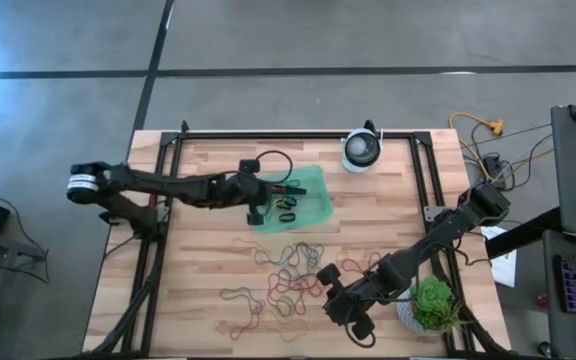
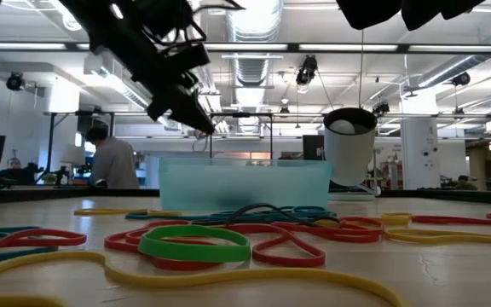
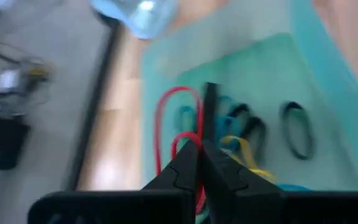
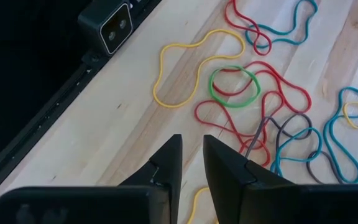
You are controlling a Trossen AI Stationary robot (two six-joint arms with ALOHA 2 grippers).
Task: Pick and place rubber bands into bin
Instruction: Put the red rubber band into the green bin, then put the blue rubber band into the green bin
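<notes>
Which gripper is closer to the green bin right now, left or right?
Left. The left gripper hangs over the bin, shut on a red rubber band. The right gripper is away from it, above the loose rubber bands near the table's front edge.

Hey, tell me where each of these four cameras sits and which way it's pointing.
High: overhead, facing straight down; both arms, bin, rubber bands.
Low: at tabletop level, facing across the bands toward the bin; the left arm hangs in above.
Left wrist: faces down into the bin past the shut left end effector, which pinches a red band.
Right wrist: over loose bands; right end effector empty.
Shared: high, low and left wrist all show the bin.
</notes>
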